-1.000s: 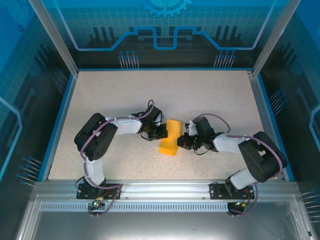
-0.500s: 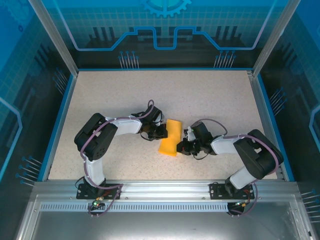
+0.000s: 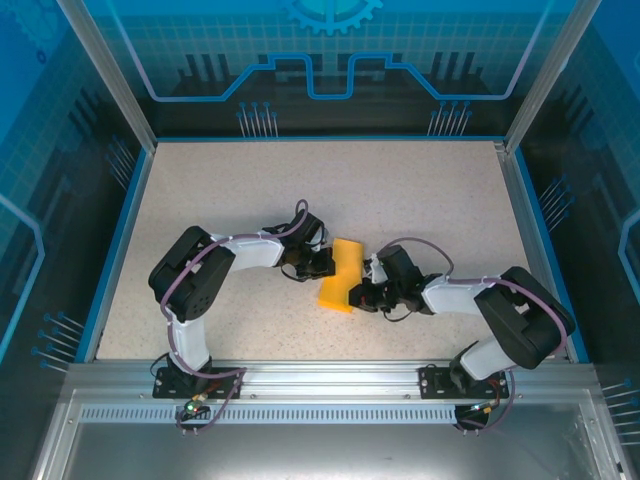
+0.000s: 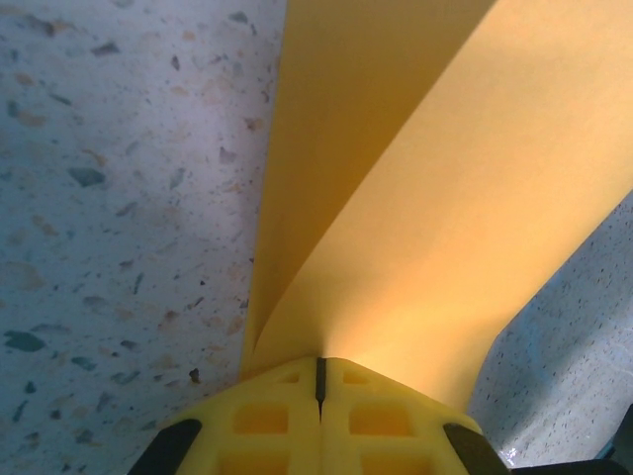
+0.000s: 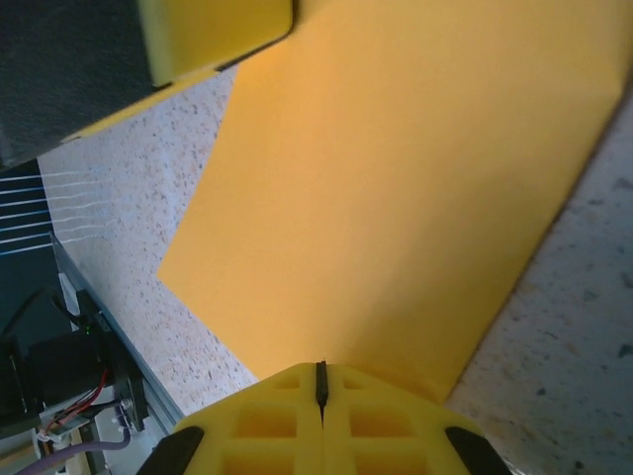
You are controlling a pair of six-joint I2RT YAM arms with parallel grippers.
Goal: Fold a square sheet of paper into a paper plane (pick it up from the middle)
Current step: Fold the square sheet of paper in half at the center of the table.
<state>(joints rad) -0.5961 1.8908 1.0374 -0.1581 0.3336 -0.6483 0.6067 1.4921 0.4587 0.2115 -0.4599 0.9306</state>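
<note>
The square sheet of paper is orange-yellow and lies at the table's middle, bent over on itself into a narrow slanted strip. In the left wrist view the paper shows two layers curving up from the table. My left gripper is shut on the sheet's left edge, its jaws pressed together with the paper between them. My right gripper is shut on the right edge, and in its own view the jaws meet on the flat paper. A paper plane is out of view.
The speckled table has a blue rim and an aluminium rail at the near edge. Clear blue walls stand round it. A yellow fingertip of the left gripper sits at the top left of the right wrist view.
The right gripper has slid toward the near edge and a little left, still shut on the paper. The strip looks about as narrow and slanted as before. The left arm has stayed put.
</note>
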